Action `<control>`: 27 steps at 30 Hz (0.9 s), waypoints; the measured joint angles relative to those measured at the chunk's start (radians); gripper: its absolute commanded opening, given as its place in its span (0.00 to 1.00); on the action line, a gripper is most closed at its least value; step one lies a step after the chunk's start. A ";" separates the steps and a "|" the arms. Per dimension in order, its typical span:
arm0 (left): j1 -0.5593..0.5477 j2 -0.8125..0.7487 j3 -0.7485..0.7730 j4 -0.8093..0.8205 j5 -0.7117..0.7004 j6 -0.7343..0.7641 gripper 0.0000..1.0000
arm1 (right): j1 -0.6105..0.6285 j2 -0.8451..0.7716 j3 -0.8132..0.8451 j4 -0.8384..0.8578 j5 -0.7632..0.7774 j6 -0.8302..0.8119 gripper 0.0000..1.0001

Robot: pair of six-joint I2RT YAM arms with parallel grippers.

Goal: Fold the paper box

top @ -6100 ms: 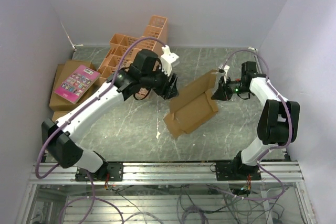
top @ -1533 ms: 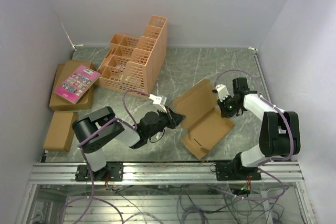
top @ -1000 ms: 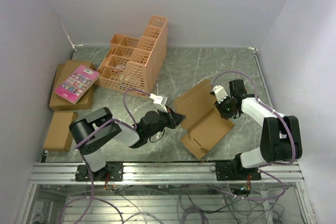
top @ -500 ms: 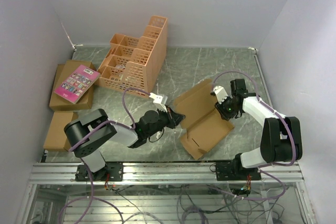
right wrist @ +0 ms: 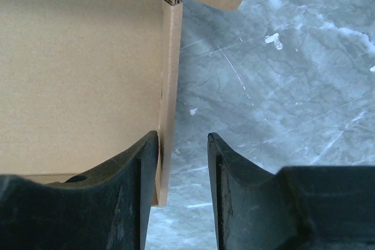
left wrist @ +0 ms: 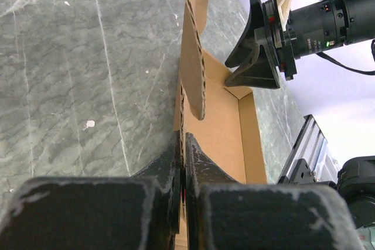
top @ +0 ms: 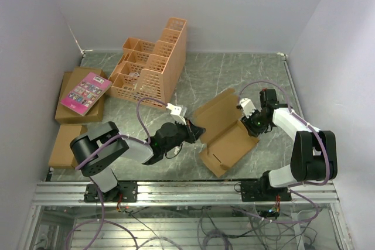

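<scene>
The paper box [top: 225,130] is brown corrugated cardboard lying partly folded on the marble table, with its rear panel [top: 215,109] tilted up. My left gripper [top: 196,133] lies low at the box's left side and is shut on the thin edge of a cardboard wall [left wrist: 190,57]. In the left wrist view the fingertips [left wrist: 176,147] pinch that edge. My right gripper [top: 249,122] is open at the box's right side. Its fingers [right wrist: 149,150] straddle the narrow side wall [right wrist: 170,74], which rests against the left finger, with bare table under the gap.
An orange lattice crate [top: 155,62] stands at the back left. A pink book [top: 86,92] lies on a brown carton [top: 69,112], with another carton [top: 65,146] in front of it. Walls close in on the left, back and right.
The right gripper's jaws have spread apart off the box's side wall. The box has shifted slightly right and nearer. The left gripper stays clamped on its edge.
</scene>
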 measured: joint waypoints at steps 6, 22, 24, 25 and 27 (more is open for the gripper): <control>0.000 0.000 0.000 0.000 0.000 0.002 0.07 | -0.001 0.011 0.000 0.013 -0.014 0.001 0.34; 0.000 0.000 0.018 -0.017 0.001 0.005 0.07 | 0.003 0.002 -0.051 0.085 0.008 0.049 0.17; 0.000 0.000 0.025 -0.027 0.001 0.006 0.07 | 0.003 0.001 -0.051 0.084 0.009 0.048 0.33; 0.000 -0.001 0.030 -0.031 0.003 0.008 0.07 | 0.003 -0.001 -0.051 0.083 0.009 0.050 0.39; 0.000 -0.004 0.032 -0.039 0.004 0.014 0.07 | 0.000 -0.005 -0.050 0.076 0.004 0.045 0.47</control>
